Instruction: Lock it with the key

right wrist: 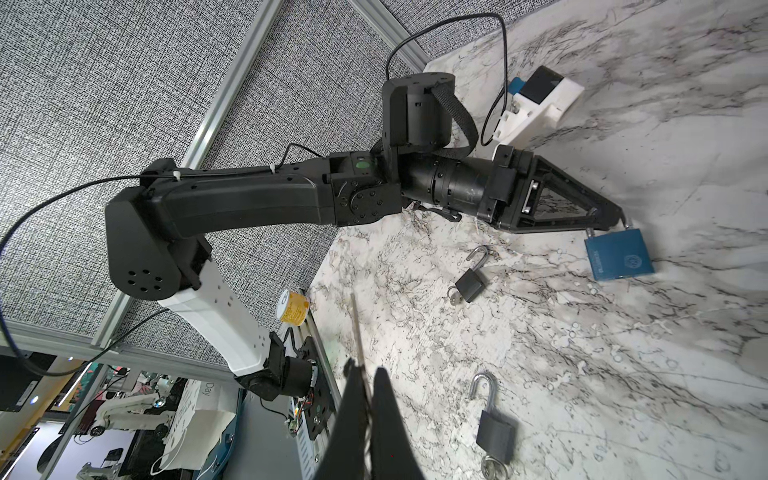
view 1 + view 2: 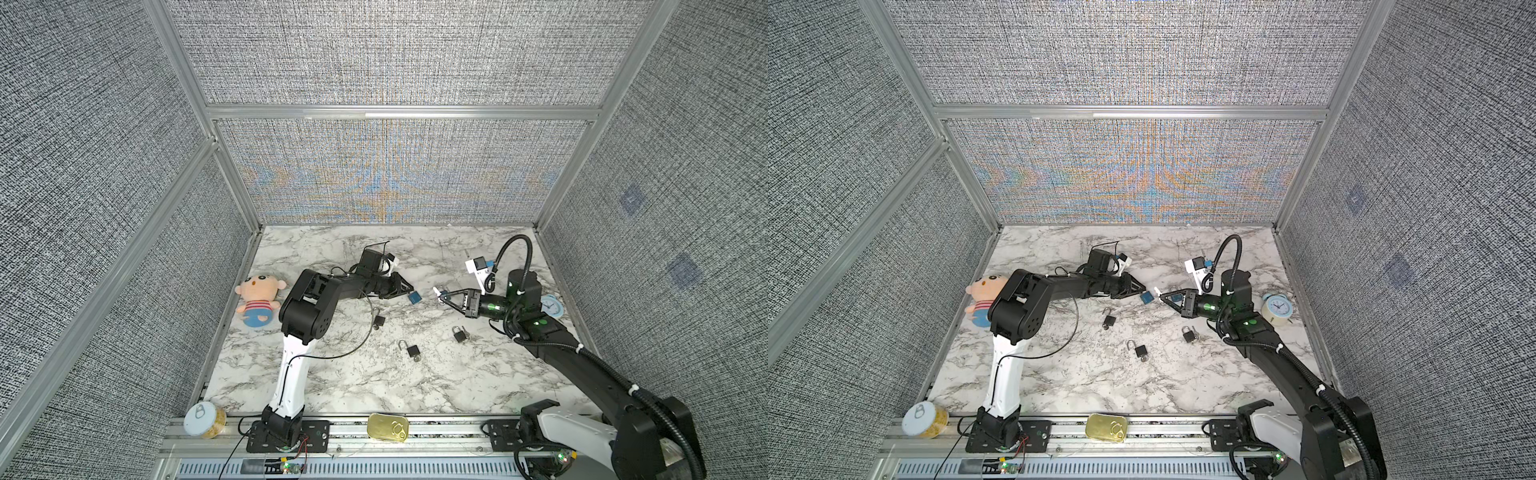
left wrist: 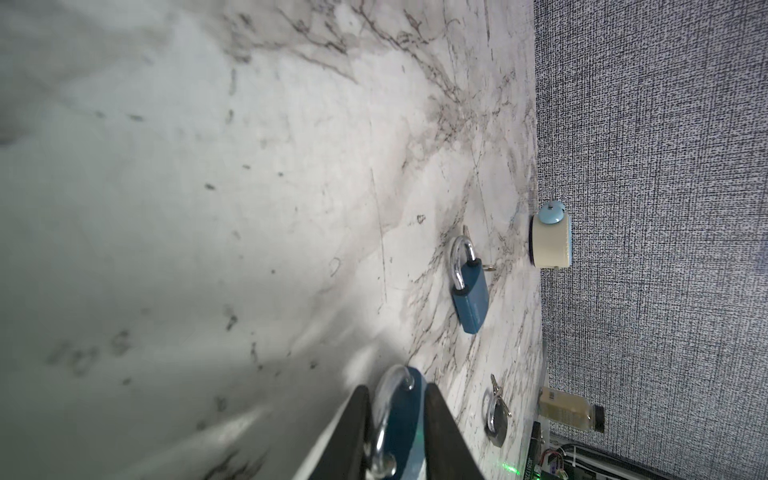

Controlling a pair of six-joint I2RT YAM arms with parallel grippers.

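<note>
On my left gripper (image 3: pixel 397 388) the jaws sit apart around the blue padlock (image 1: pixel 619 255) near the middle of the tabletop (image 2: pixel 374 374), whether gripping I cannot tell, and my right gripper (image 1: pixel 368 384) clamps the key (image 1: pixel 356 332)

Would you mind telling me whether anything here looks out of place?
Three things sit off the marble table: a gold tin lies on the front aluminium rail, a yellow can sits at its left end, and a jar with a black lid at its right end. Nothing looks spilled or damaged.
</note>
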